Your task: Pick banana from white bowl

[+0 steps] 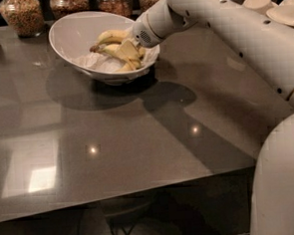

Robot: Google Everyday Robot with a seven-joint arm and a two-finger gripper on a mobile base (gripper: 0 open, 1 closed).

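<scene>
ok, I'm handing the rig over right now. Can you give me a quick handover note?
Gripper: down inside the white bowl, right at the banana; grasp cannot be confirmed from this view.
Things: the banana lies in the bowl on crumpled white paper. The bowl stands on the far part of the grey table, in front of the jars.
Done: the approach; the gripper is at the fruit.
Left: confirm the grip, then lift the banana clear of the bowl. It is not yet lifted.
</scene>
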